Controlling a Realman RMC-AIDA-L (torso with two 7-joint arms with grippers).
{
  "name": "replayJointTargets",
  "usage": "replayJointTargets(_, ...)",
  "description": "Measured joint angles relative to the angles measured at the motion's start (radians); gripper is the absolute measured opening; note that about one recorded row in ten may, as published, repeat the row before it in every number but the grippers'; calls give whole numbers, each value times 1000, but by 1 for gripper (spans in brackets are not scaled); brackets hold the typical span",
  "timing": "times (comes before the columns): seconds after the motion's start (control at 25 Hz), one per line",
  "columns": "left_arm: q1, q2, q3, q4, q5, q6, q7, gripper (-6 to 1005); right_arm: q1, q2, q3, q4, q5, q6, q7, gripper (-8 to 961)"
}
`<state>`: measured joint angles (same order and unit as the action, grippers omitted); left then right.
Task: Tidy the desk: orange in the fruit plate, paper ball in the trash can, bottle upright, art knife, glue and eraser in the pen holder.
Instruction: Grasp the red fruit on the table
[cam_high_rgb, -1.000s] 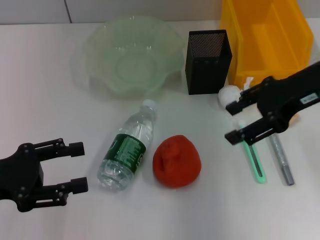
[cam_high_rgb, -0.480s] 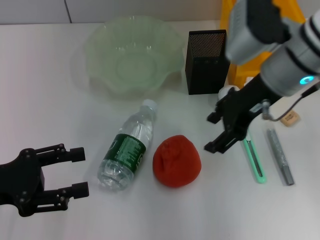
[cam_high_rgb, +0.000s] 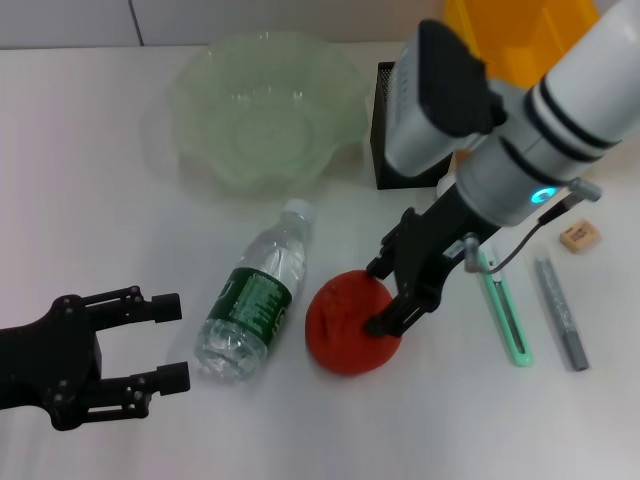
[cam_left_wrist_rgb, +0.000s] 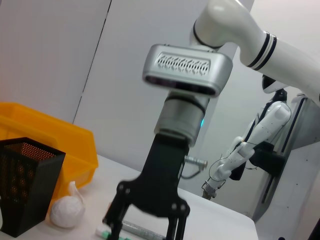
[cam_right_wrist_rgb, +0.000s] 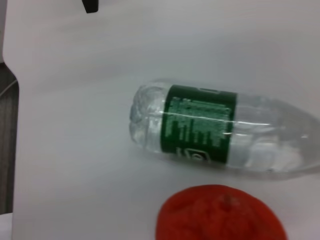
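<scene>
Head view first: we see the white desk (cam_high_rgb: 90, 170) with a grey wall strip along its far edge. On it sit the pale-green fruit plate (cam_high_rgb: 262, 110), empty, the black mesh pen holder (cam_high_rgb: 384, 130) just beside it and the yellow trash can (cam_high_rgb: 520, 35) at the far right corner. The bottle (cam_high_rgb: 258, 295) lies on its side at the centre, cap toward the plate. The orange (cam_high_rgb: 345, 325) rests just beside it, not touching as far as we can tell.

Our right arm reaches in from the upper right, slanting down toward the centre. The right gripper (cam_high_rgb: 392, 292) is spread wide — its two black fingers straddle the right side of the orange, one at the fruit's upper edge, one over its lower right. We cannot tell whether either finger touches it.

The art knife (cam_high_rgb: 505, 320) and the glue (cam_high_rgb: 560, 312) lie side by side right of the arm, the eraser (cam_high_rgb: 579, 236) a little beyond them.

The left gripper (cam_high_rgb: 150, 340) hovers low at the near left, fingers parted, holding nothing — well apart from the bottle.

Left wrist view shows a paper ball (cam_left_wrist_rgb: 66, 210) beside the pen holder.
</scene>
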<state>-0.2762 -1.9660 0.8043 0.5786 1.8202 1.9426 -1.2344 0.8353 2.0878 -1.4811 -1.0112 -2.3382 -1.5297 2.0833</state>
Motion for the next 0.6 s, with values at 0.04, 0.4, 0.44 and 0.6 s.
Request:
replayJointTargets(0.04,0,0,0,0,0,0,0,764,6,0,-13,23,12,18,0,710)
replayJointTargets(0.4,3,-2,-1,-1,1,-1,4,763,10,0,-55,57,50,55,-7,564)
replayJointTargets(0.44,3,-2,-1,-1,1,-1,4,763,10,0,-58,57,51,53,-6,533)
replayJointTargets(0.6,5,-2,-1,-3,1,-1,4,763,10,0,-62,52,54,49,-2,384)
